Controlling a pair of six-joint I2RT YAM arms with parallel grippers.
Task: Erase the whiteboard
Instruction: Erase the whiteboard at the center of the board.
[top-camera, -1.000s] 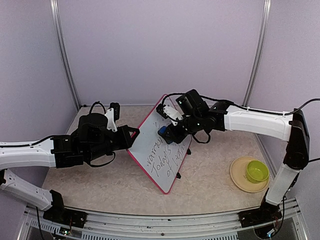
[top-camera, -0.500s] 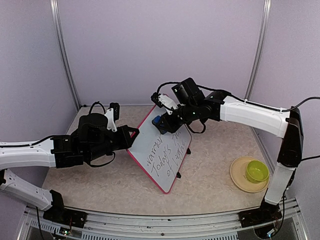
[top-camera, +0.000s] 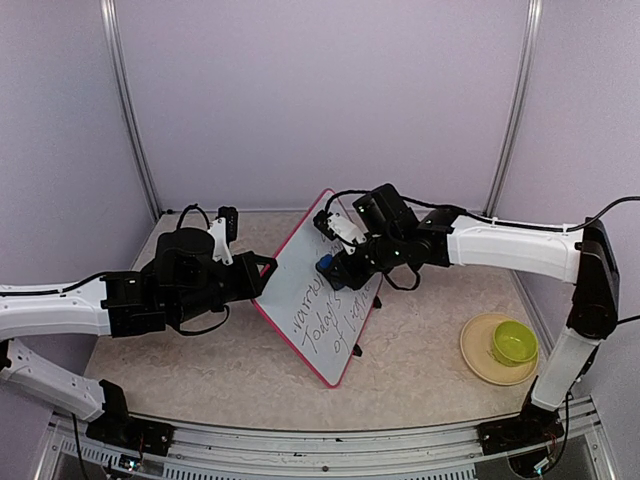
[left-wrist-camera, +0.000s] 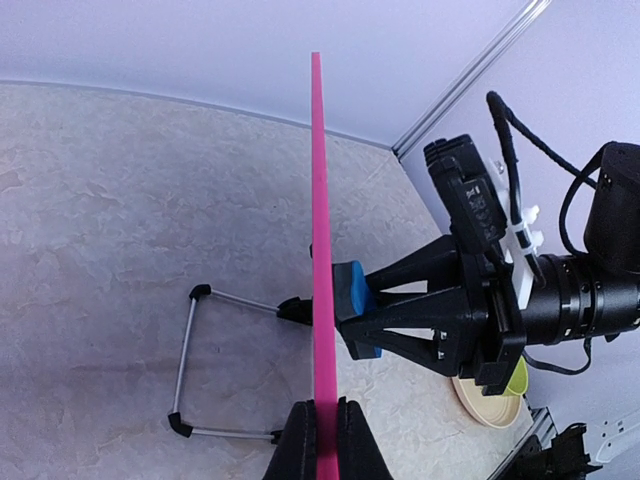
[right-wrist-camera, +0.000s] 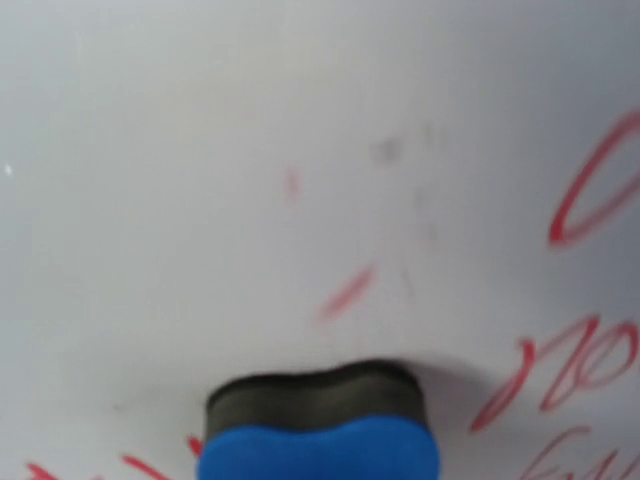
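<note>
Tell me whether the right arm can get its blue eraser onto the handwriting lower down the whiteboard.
Probably yes. The right arm presses the blue eraser on the pink-rimmed white whiteboard, nothing lies across the handwriting below, and the left arm pinches only the rim.

I log two arms, left arm and right arm: white link shells, black joint housings, black cables looping at the wrists. Both left gripper and right gripper: black, triangular open-frame fingers; white bracket on the right.

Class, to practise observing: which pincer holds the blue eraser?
The right pincer, pressing the blue black-felted eraser on the pink-rimmed white whiteboard; the left pincer only clamps its rim.
</note>
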